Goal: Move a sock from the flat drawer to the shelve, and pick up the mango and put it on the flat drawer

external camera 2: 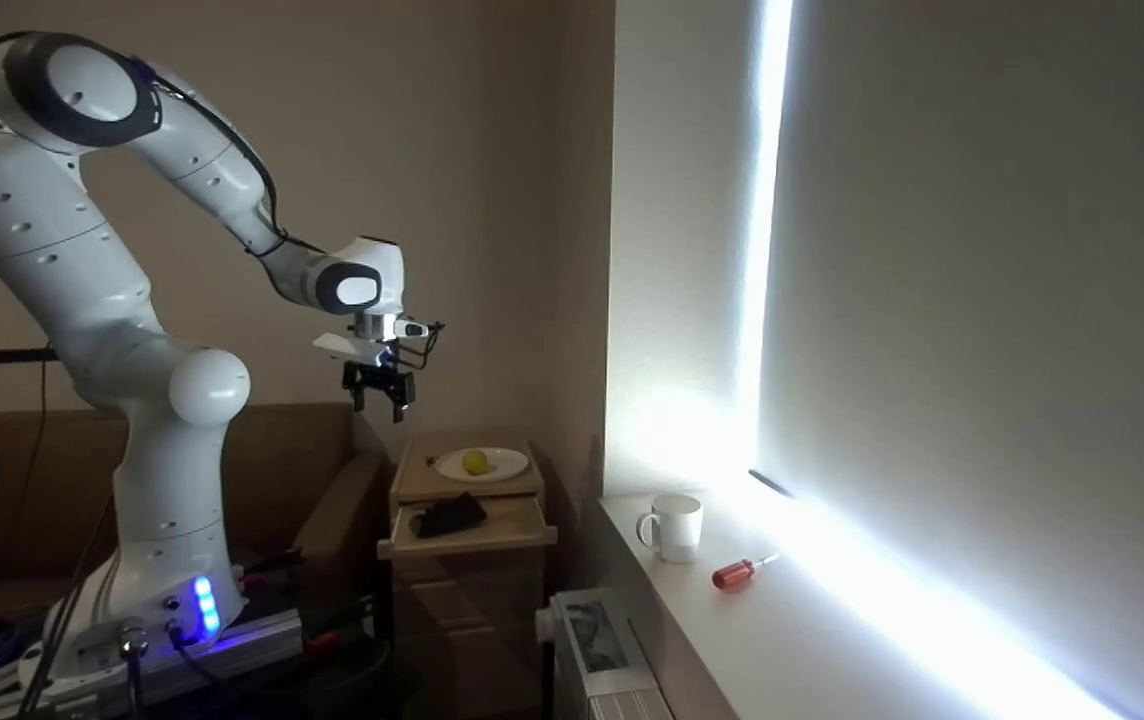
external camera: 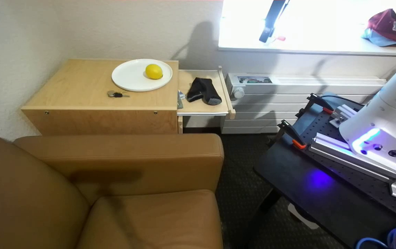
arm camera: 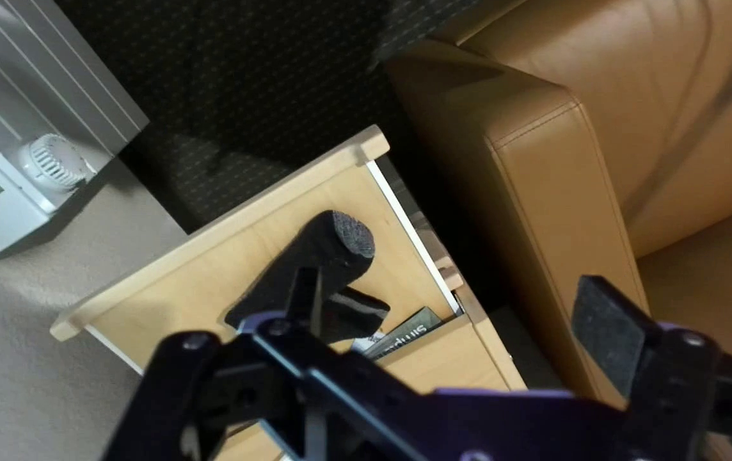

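The sock (external camera: 203, 90) is black with a grey end and lies folded in the pulled-out flat drawer (external camera: 187, 75). It also shows in the wrist view (arm camera: 315, 256), partly behind a finger. The mango (external camera: 154, 71) is a yellow fruit on a white plate (external camera: 128, 76) on top of the wooden cabinet (external camera: 90, 83); it also shows in an exterior view (external camera 2: 475, 462). My gripper (external camera 2: 379, 408) is open and empty, pointing down, well above and apart from the drawer. In the wrist view the fingers (arm camera: 452, 288) stand wide apart. Which surface is the shelf, I cannot tell.
Keys (external camera: 116, 94) lie on the cabinet top. Cards (arm camera: 404, 333) lie in the drawer. A brown sofa (external camera: 122, 148) and a radiator (external camera: 253, 100) stand beside the cabinet. The windowsill (external camera 2: 652, 590) bears a white mug (external camera 2: 677, 527), a red screwdriver (external camera 2: 732, 574) and a cap (external camera: 385, 27).
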